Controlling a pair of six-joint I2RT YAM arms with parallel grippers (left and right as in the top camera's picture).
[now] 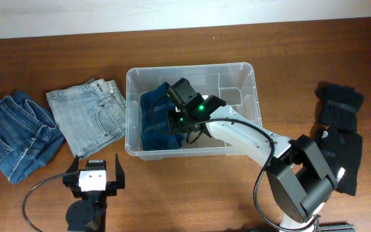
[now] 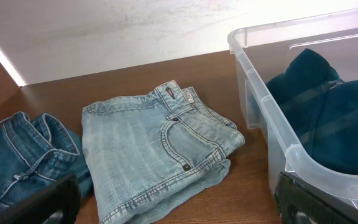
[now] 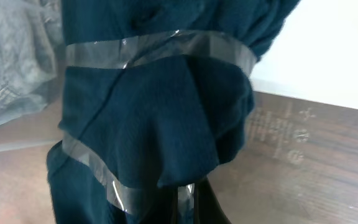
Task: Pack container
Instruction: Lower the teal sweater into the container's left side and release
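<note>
At table (image 1: 44,58) centre, clear rectangular plastic container (image 1: 192,67). In its 9 o'clock half, right gripper (image 1: 178,121) clamped shut on dark teal taped fleece garment (image 1: 152,125). At 7 o'clock outside, left gripper (image 1: 96,161) spread wide, empty.

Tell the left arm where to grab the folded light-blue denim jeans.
Probably best: pinch the folded light-blue denim jeans at their near, layered edge, from above on the robot's side, with the open left gripper. They lie flat; the clear plastic container crowds one side, the darker blue jeans the other.
</note>
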